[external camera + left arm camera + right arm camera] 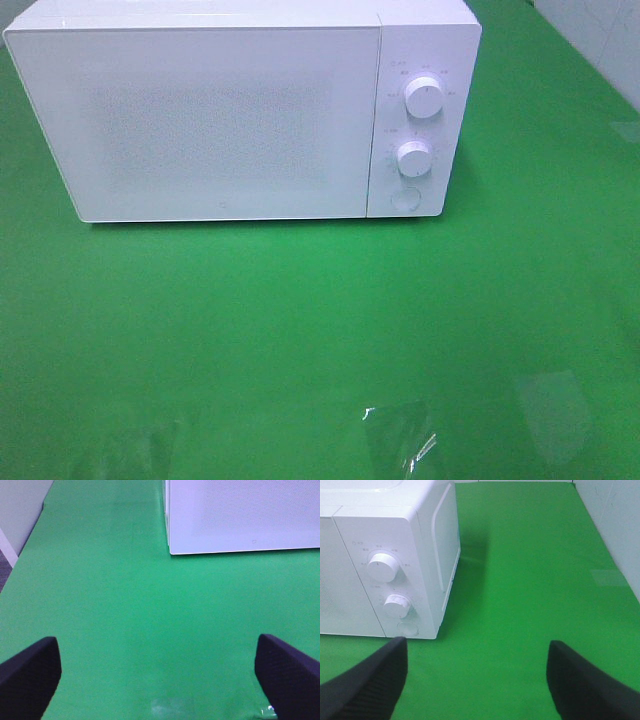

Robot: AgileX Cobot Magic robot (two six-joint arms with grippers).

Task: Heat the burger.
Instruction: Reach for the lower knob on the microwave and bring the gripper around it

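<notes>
On the green cloth (300,330) I see a white microwave (245,110), its door (190,130) shut. The left gripper (156,641) and right gripper (476,644) hang above the cloth in front, both spread wide and grasping nothing. An upper knob (424,97) and lower knob (413,157) sit above a round button (405,197). Their print is too small to read. I cannot tell where the burger is.

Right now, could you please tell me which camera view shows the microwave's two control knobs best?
The right wrist view: the upper knob and lower knob appear large and close. The exterior high view shows both smaller, face-on. The left wrist view shows only the microwave's door corner.
</notes>
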